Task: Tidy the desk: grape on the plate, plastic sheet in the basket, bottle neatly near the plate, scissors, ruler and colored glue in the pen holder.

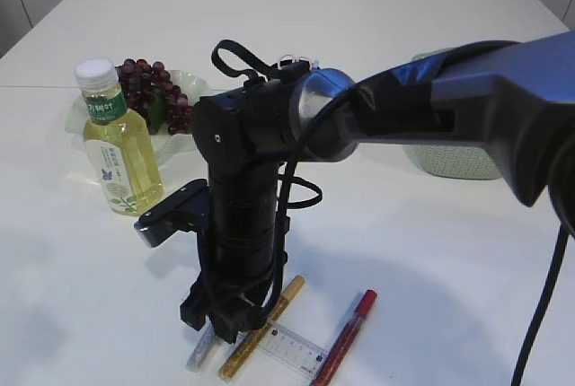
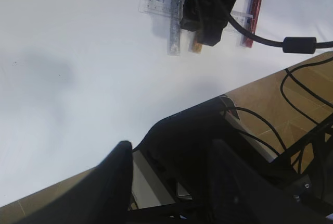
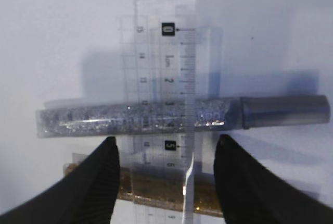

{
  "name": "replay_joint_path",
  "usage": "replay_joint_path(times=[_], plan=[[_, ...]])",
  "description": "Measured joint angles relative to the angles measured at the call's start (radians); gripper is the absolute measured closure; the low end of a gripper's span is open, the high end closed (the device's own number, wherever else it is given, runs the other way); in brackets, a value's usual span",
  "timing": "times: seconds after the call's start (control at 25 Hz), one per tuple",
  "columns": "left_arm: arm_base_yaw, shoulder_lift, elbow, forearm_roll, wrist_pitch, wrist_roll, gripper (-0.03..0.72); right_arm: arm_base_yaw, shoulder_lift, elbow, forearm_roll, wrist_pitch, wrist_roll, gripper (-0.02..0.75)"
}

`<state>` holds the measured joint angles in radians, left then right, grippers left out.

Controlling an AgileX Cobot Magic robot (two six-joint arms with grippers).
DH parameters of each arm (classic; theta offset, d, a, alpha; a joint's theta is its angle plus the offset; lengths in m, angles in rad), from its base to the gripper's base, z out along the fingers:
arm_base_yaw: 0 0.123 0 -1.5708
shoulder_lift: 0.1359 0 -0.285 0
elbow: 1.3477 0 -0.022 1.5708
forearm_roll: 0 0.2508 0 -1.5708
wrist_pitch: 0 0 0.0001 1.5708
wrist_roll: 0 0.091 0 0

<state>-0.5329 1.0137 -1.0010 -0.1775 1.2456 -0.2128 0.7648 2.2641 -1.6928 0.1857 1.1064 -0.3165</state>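
Observation:
My right gripper [image 1: 220, 321] hangs low over the glue sticks near the table's front edge. It is open [image 3: 166, 140], and the clear ruler [image 3: 165, 73] runs between its fingers, lying across a silver glitter glue [image 3: 130, 118] and a gold one [image 3: 156, 193]. A red glue [image 1: 347, 337] lies to the right of the ruler [image 1: 295, 350]. The bottle [image 1: 117, 139] stands at the left by the plate [image 1: 193, 85], which holds the grape bunch [image 1: 154, 90]. My left gripper [image 2: 171, 148] is open and empty over the table's edge. Coloured loops, likely the scissors' handles in the pen holder, show just behind the right arm; the plastic sheet is out of view.
A pale green basket [image 1: 454, 160] sits at the right behind the right arm's forearm. The left wrist view shows the table's near edge, a wooden floor and black cables [image 2: 299, 44] beyond it.

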Motion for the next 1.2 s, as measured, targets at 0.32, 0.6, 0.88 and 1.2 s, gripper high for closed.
replay_joint_path(times=[0.32,0.6,0.88,1.2], plan=[[0.000,0.000,0.000,0.000,0.000,0.000,0.337,0.000,0.016,-0.005,0.000,-0.001,0.001,0.281],[0.000,0.000,0.000,0.000,0.000,0.000,0.337,0.000,0.018,-0.009,0.000,0.003,0.006,0.351],[0.000,0.000,0.000,0.000,0.000,0.000,0.337,0.000,0.018,-0.014,0.001,0.015,0.033,0.456],[0.000,0.000,0.000,0.000,0.000,0.000,0.338,0.000,0.030,-0.112,0.001,0.091,0.036,0.456]])
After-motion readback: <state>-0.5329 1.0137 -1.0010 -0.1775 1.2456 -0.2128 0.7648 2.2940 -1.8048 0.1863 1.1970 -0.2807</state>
